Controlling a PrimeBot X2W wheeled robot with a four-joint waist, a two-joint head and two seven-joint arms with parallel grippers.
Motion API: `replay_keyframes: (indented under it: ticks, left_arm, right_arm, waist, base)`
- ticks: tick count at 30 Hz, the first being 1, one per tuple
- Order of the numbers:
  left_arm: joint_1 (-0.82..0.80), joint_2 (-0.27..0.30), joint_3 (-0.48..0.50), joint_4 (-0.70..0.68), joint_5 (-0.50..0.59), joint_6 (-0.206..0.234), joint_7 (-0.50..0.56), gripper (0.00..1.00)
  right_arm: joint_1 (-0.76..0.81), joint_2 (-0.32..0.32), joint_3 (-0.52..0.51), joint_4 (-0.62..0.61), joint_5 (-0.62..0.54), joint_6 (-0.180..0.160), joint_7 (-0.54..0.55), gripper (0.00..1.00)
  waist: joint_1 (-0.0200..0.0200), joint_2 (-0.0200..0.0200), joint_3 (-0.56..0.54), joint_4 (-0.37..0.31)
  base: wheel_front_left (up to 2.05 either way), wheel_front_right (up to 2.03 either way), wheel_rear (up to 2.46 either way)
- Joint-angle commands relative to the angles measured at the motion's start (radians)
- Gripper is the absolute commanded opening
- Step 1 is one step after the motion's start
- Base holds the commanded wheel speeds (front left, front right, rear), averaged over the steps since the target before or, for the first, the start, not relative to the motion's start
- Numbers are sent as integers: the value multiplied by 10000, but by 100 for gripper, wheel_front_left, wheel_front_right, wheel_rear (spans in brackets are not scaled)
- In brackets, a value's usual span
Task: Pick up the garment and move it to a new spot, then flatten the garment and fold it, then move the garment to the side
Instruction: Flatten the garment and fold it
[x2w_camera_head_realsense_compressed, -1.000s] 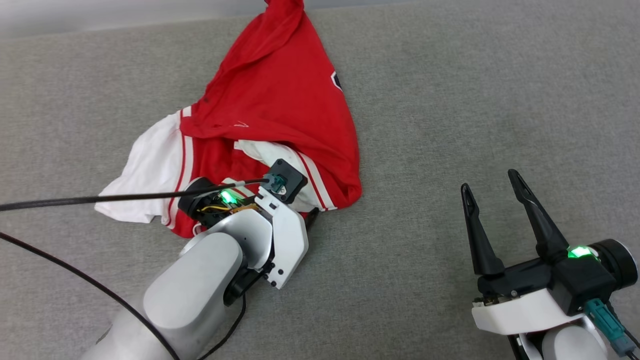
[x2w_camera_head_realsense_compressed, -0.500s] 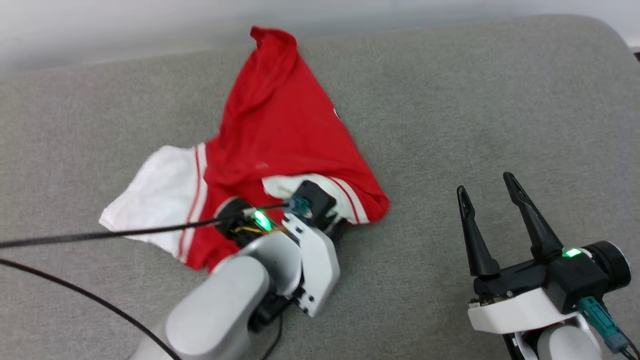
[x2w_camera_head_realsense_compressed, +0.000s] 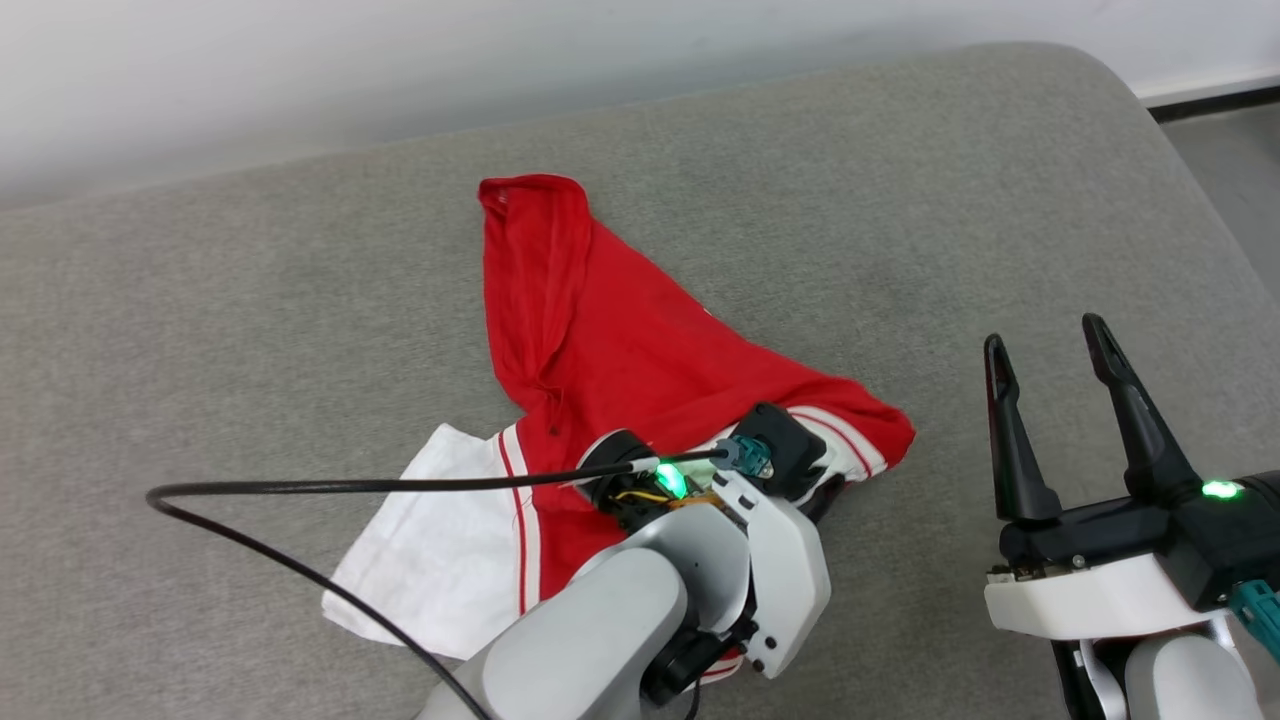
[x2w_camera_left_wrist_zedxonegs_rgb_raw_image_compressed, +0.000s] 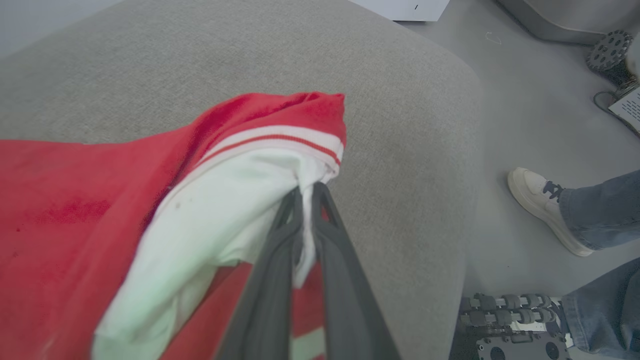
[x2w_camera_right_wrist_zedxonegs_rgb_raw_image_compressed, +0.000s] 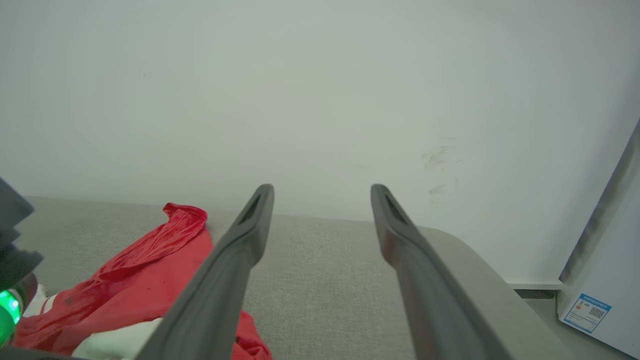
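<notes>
Between the tips of my left gripper (x2w_camera_left_wrist_zedxonegs_rgb_raw_image_compressed: 306, 192), at the centre of the left wrist view, a fold of white sleeve (x2w_camera_left_wrist_zedxonegs_rgb_raw_image_compressed: 220, 200) is pinched. Both dark fingers (x2w_camera_left_wrist_zedxonegs_rgb_raw_image_compressed: 340, 260) are clenched on it with cloth caught between them. From that grip the garment (x2w_camera_left_wrist_zedxonegs_rgb_raw_image_compressed: 75, 200) runs to the left of the frame, with its striped trim (x2w_camera_left_wrist_zedxonegs_rgb_raw_image_compressed: 270, 137) just above the sleeve and red cloth beyond. Under it lies the grey cushion (x2w_camera_left_wrist_zedxonegs_rgb_raw_image_compressed: 390, 100). At the right edge of that frame a shoe (x2w_camera_left_wrist_zedxonegs_rgb_raw_image_compressed: 540, 205) and a jeans leg (x2w_camera_left_wrist_zedxonegs_rgb_raw_image_compressed: 595, 215) stand on the floor (x2w_camera_left_wrist_zedxonegs_rgb_raw_image_compressed: 525, 100).

Seen from the head, the garment (x2w_camera_head_realsense_compressed: 620, 340) lies mid-frame on the cushion (x2w_camera_head_realsense_compressed: 250, 300). A red corner reaches toward the upper centre and a white sleeve is spread at the lower left. My left wrist covers its lower right edge, and a black cable (x2w_camera_head_realsense_compressed: 350, 487) loops off to the left. My right gripper (x2w_camera_head_realsense_compressed: 1045, 340) sits at the lower right, fingers spread and holding nothing, apart from the garment. In the right wrist view those fingers (x2w_camera_right_wrist_zedxonegs_rgb_raw_image_compressed: 235, 260) frame the pale wall (x2w_camera_right_wrist_zedxonegs_rgb_raw_image_compressed: 300, 100), with the garment (x2w_camera_right_wrist_zedxonegs_rgb_raw_image_compressed: 135, 280) at the lower left.
</notes>
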Motion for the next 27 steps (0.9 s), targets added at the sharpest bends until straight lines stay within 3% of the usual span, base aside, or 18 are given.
replay_keyframes:
  ticks: [1, 2, 7, 13, 22, 27]
  left_arm:
    - [-117, -106, -14, 93, -52, -6, -185, 46]
    - [-165, -201, -54, 276, -168, -53, -342, 100]
    - [-503, -332, -238, 737, -605, -170, -1331, 100]
    - [-767, -282, 150, 1128, -791, -127, -2745, 100]
    - [-386, 1295, 1697, 694, -780, 642, -4731, 100]
    - [596, 2625, 2678, -204, -851, 1219, -5107, 100]
  right_arm:
    - [-84, 27, -24, -45, 37, -3, -18, 100]
    - [-104, 29, -38, -59, 57, -3, -18, 100]
    - [-102, 28, -173, -83, 78, -3, -18, 100]
    - [116, 26, -254, -2, -49, -3, -18, 100]
    - [505, 16, -258, 100, -311, -3, -20, 100]
    - [676, -132, -125, 128, -333, -3, -20, 100]
  waist:
    - [0, 0, 115, -170]
    - [0, 0, 146, -233]
    - [0, 0, 214, -209]
    - [0, 0, -135, 467]
    - [0, 0, -1096, 1712]
    - [0, 0, -1372, 2093]
  base:
    - [0, 0, 0]
    - [0, 0, 0]
    - [0, 0, 0]
    - [0, 0, 0]
    - [0, 0, 0]
    - [0, 0, 0]
